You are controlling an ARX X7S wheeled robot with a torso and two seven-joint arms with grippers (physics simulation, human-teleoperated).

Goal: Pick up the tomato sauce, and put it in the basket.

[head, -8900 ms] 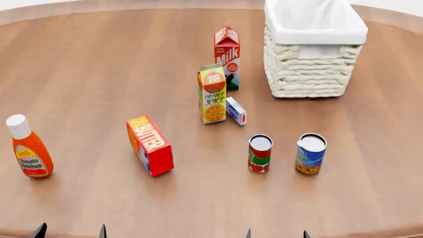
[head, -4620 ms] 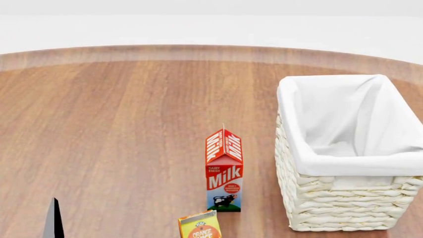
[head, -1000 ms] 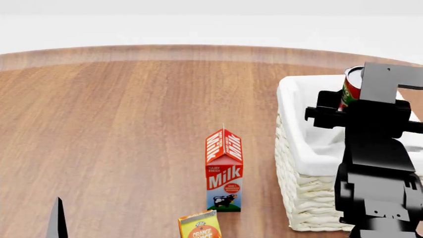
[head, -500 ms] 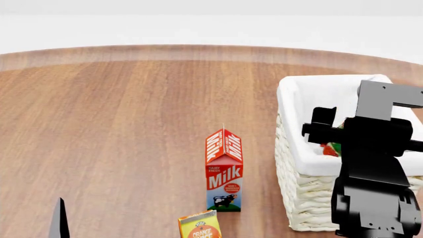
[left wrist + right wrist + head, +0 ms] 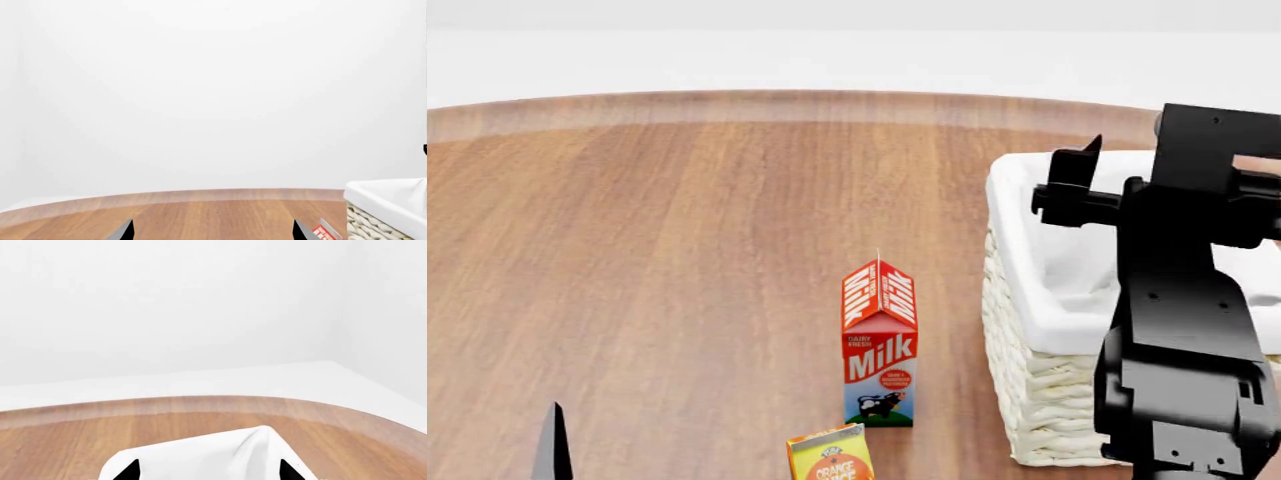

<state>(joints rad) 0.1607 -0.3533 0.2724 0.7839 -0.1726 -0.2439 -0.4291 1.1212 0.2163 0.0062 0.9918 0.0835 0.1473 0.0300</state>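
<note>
Our right gripper (image 5: 1148, 165) hangs over the basket (image 5: 1054, 390), above the near-left part of its opening. In the right wrist view both fingertips (image 5: 128, 471) sit wide apart with only the white cloth lining (image 5: 200, 455) between them, so the jaws are spread and hold nothing. The right arm (image 5: 1181, 370) blocks much of the basket interior in the head view.

We can't see the tomato sauce in any view; the visible part of the lining shows no can, and the rest is hidden behind the arm, so we can't tell where it sits.

Left gripper (image 5: 210, 232): two dark tips well apart at the frame edge in the left wrist view, nothing between them, so open and empty. In the head view only one tip (image 5: 553, 445) shows, low over the wooden table (image 5: 667, 250).

The milk carton (image 5: 880, 345) stands upright just left of the basket, apart from it. The orange juice carton (image 5: 830, 455) top pokes in nearer us, just beside the milk.
</note>
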